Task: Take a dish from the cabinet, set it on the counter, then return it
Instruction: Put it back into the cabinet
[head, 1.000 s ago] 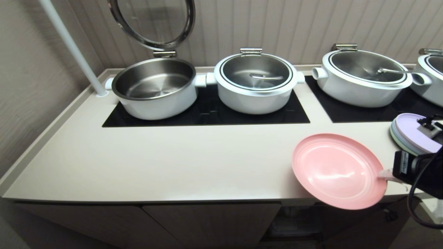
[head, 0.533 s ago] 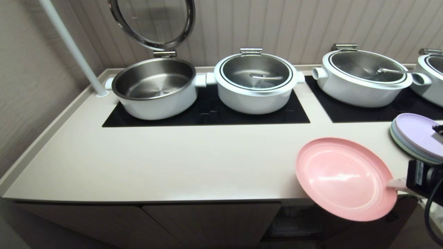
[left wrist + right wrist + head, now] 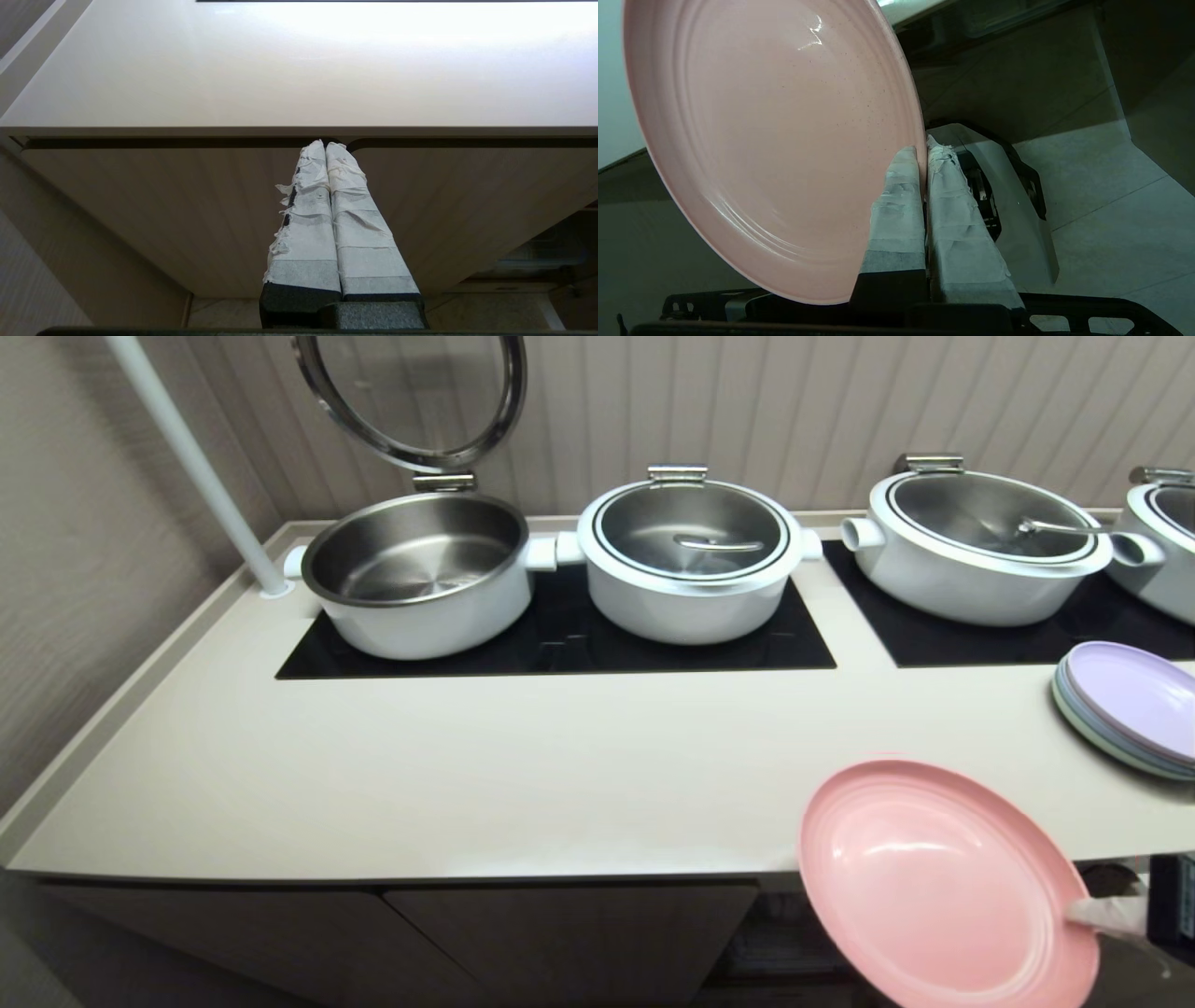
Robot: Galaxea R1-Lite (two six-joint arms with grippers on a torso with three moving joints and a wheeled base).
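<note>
The pink dish (image 3: 943, 882) hangs tilted in the air past the front edge of the counter (image 3: 467, 775), at the lower right of the head view. My right gripper (image 3: 1088, 912) is shut on its right rim, one taped finger on each face. The right wrist view shows the dish (image 3: 770, 140) large, with the right gripper (image 3: 924, 149) pinching its edge. Below the counter are the cabinet doors (image 3: 569, 933) and a dark open section (image 3: 794, 943) just left of the dish. My left gripper (image 3: 325, 145) is shut and empty, parked low in front of a cabinet door (image 3: 187, 210).
White steel-lined pots (image 3: 691, 560) stand on black cooktop panels (image 3: 560, 644) along the back. A stack of pastel plates (image 3: 1130, 705) sits at the counter's right. A white pole (image 3: 201, 467) rises at the back left.
The right gripper has drawn the dish off the counter, toward me, so it now hangs past the counter's front edge. The arm has largely left the head view.
</note>
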